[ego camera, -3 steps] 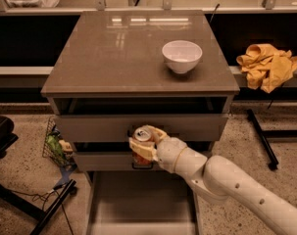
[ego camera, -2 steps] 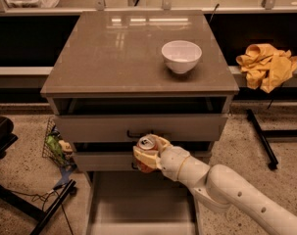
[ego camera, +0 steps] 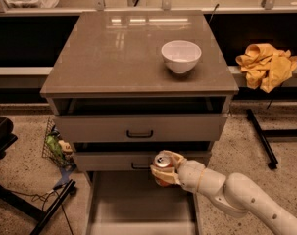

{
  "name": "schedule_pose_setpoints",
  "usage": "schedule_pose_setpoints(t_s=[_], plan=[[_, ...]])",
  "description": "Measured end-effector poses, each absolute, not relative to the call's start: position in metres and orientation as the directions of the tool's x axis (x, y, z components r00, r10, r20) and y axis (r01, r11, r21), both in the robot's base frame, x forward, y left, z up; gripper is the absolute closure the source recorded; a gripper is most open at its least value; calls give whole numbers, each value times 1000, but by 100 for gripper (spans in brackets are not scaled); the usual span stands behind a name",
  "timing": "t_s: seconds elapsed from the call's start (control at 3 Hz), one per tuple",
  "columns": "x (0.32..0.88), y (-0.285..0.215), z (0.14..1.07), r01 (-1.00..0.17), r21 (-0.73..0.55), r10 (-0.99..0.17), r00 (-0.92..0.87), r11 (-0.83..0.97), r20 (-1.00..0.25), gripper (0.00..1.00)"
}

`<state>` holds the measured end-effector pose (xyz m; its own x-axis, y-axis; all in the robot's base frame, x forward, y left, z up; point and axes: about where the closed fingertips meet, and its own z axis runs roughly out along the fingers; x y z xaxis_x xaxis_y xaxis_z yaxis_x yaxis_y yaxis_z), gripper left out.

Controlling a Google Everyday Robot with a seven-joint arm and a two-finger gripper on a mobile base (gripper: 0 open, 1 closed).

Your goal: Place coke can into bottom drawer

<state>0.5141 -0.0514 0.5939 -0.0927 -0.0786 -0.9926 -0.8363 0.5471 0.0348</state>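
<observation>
The coke can (ego camera: pixel 162 162) shows its silver top and a bit of red side. My gripper (ego camera: pixel 166 169) is shut on it, the cream fingers wrapped round its sides. The arm comes in from the lower right. The can hangs upright above the back right part of the bottom drawer (ego camera: pixel 138 204), which is pulled out and shows a plain grey floor with low sides. The can is in front of the middle drawer's front, just right of its black handle (ego camera: pixel 139 166).
The grey cabinet top (ego camera: pixel 113 58) carries a white bowl (ego camera: pixel 181 56). The upper drawer (ego camera: pixel 138 127) stands slightly out. A yellow cloth (ego camera: pixel 267 65) lies on the ledge at right. A wire basket (ego camera: pixel 56 148) and black stand legs sit on the floor at left.
My gripper has moved down and to the right with the can, from in front of the middle drawer's front towards the open bottom drawer.
</observation>
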Motion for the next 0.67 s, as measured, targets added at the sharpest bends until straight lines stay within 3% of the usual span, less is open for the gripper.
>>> schedule_pose_setpoints(t_s=[0.67], plan=[[510,-79,513,-939,-20,-129,-26,343,-991,100]])
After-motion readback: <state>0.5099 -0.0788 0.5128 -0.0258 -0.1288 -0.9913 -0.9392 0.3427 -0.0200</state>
